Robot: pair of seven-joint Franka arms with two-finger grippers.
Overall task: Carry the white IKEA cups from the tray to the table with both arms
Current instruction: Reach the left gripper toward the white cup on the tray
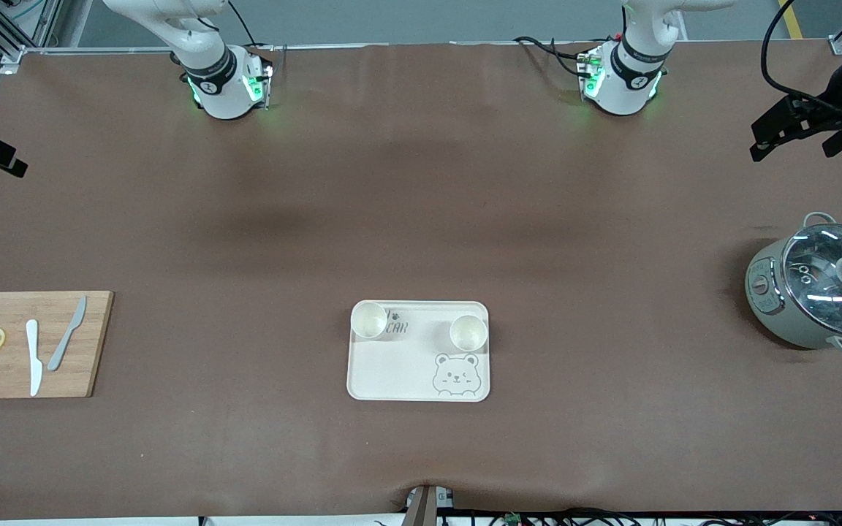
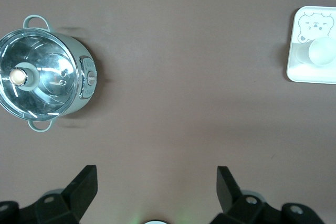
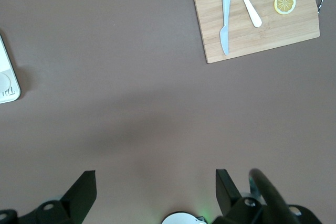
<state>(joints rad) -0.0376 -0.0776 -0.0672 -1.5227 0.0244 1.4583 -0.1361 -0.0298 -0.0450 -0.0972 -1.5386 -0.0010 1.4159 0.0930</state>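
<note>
Cups first: in the front view we see both white IKEA cups on the tray (image 1: 392, 372), along its edge farther from the camera, one cup (image 1: 369, 320) toward the right arm's end of the table, the other cup (image 1: 468, 332) toward the left arm's end. So we judge each arm should take the cup on its own side.

In the left wrist view, our left gripper (image 2: 156, 184) hangs over bare table (image 2: 184, 77) with fingers spread and empty, between the pot (image 2: 44, 73) and the tray, well apart from both.

In the right wrist view, our right gripper (image 3: 156, 187) is likewise spread wide and empty over bare mat, the cutting board (image 3: 257, 24) and the tray's edge both well off.
</note>
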